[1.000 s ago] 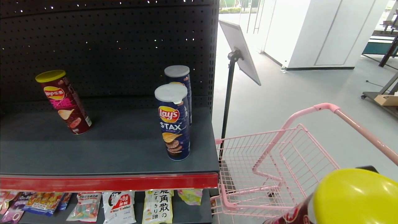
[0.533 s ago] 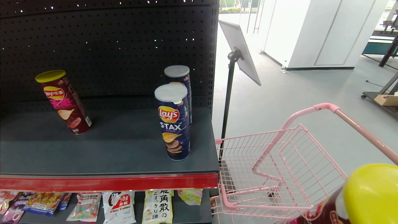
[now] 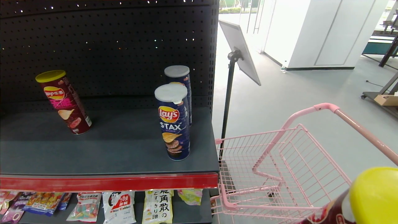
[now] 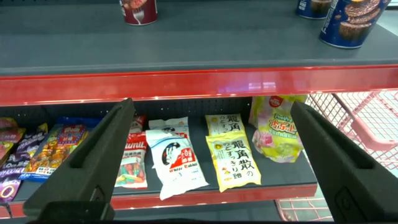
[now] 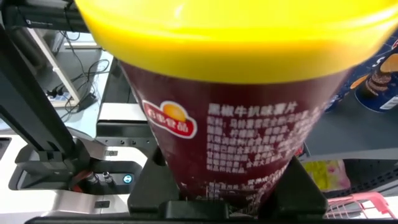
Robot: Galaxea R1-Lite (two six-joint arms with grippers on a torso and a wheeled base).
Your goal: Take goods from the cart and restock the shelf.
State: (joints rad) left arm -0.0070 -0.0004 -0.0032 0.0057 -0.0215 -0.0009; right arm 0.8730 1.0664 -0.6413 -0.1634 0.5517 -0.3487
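A maroon chip can with a yellow lid [image 3: 371, 199] shows at the lower right corner of the head view, above the near end of the pink cart [image 3: 323, 107]. My right gripper [image 5: 227, 196] is shut on this can [image 5: 242, 143], with a dark finger on each side of its lower body. On the dark shelf [image 3: 108, 146] stand another maroon can [image 3: 63, 102] at the left and two blue cans [image 3: 172, 123] [image 3: 178, 81] at the right. My left gripper [image 4: 211, 109] hangs open in front of the red shelf edge [image 4: 199, 84], nothing between its fingers.
Below the red edge lies a lower shelf with several snack bags [image 3: 119, 207]. A sign on a black stand [image 3: 239, 49] rises between shelf and cart. The shelf's middle, between the maroon and blue cans, is bare. Open grey floor stretches beyond the cart.
The held maroon can has shifted to the right in the head view, further into the corner. The cans on the shelf and the cart have not moved.
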